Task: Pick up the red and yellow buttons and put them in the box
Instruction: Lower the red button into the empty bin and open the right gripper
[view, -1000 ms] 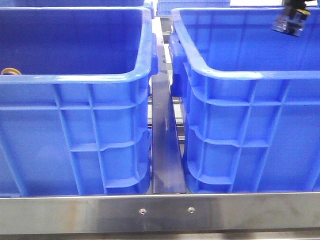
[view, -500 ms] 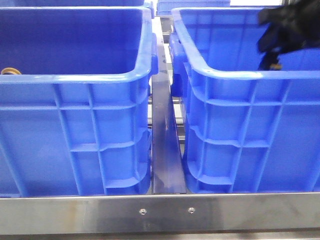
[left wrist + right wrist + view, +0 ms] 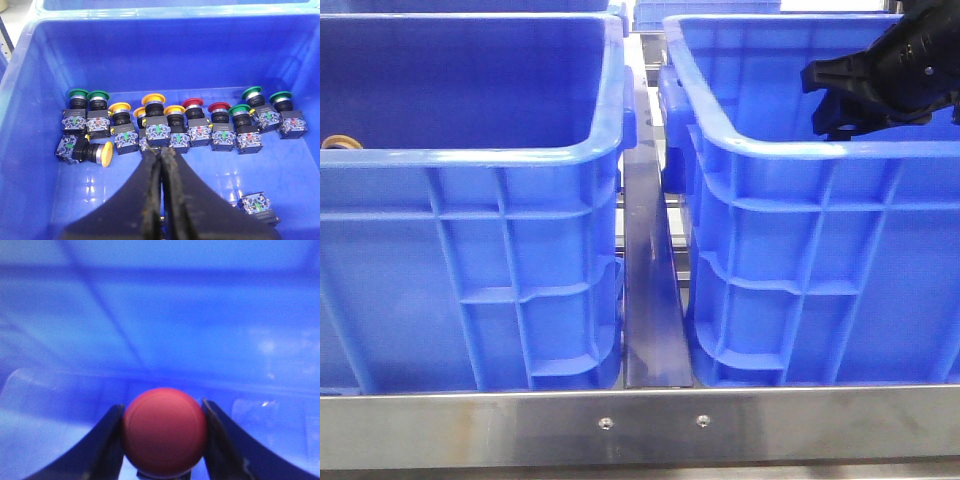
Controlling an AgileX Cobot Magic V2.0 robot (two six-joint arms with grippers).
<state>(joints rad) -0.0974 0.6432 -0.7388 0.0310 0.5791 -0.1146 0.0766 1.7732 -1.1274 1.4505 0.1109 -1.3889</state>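
Red button in the right gripper's grasp, carried inside the right-hand crate.

Front view: two blue crates stand side by side with a metal rail (image 3: 655, 300) between them; the right gripper (image 3: 840, 95) reaches into the right crate (image 3: 800, 250), above its near rim, and what it carries cannot be made out here. Left wrist view: the left gripper (image 3: 161, 155) hangs with its jaws pressed together and nothing between them, over a row of green, yellow and red push buttons on the floor of another crate (image 3: 160, 65) — the yellow ones (image 3: 150, 100) near its tips. Right wrist view: the red button (image 3: 165, 430) sits clamped between the two fingers (image 3: 107, 440), blurred blue crate wall behind. The step looks like transport or placement; next would be lowering and letting go — then a yellow one.
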